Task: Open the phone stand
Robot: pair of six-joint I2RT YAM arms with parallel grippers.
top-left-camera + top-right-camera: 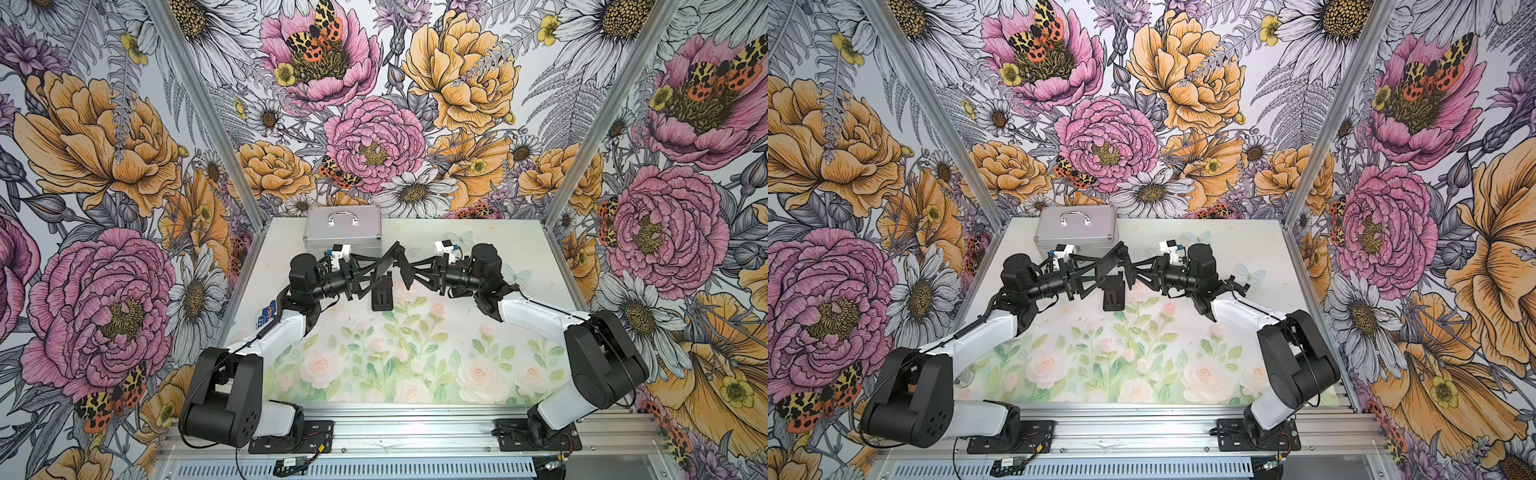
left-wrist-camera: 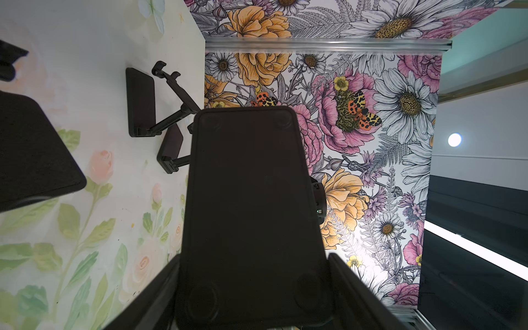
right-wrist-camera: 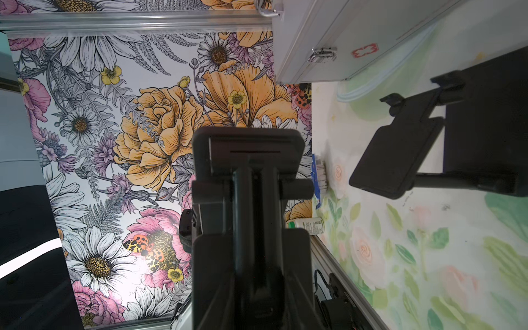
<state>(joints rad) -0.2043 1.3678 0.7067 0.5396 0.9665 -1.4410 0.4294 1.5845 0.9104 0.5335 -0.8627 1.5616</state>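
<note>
The black phone stand (image 1: 392,266) hangs in mid-air over the middle of the table, held between both arms. My left gripper (image 1: 376,271) is shut on its flat plate (image 2: 251,200), whose round feet face the left wrist camera. My right gripper (image 1: 415,268) is shut on a stemmed black part (image 3: 251,177) of the stand. The two held parts meet at an angle in both top views. A slotted black plate (image 1: 382,297) sits just below them. I cannot tell if it touches the table.
A silver case (image 1: 343,228) with a handle stands at the back left, close behind my left wrist. Another black stand (image 2: 143,103) lies near the right wall. A small can (image 3: 305,225) and a blue packet (image 1: 266,316) sit by the left wall.
</note>
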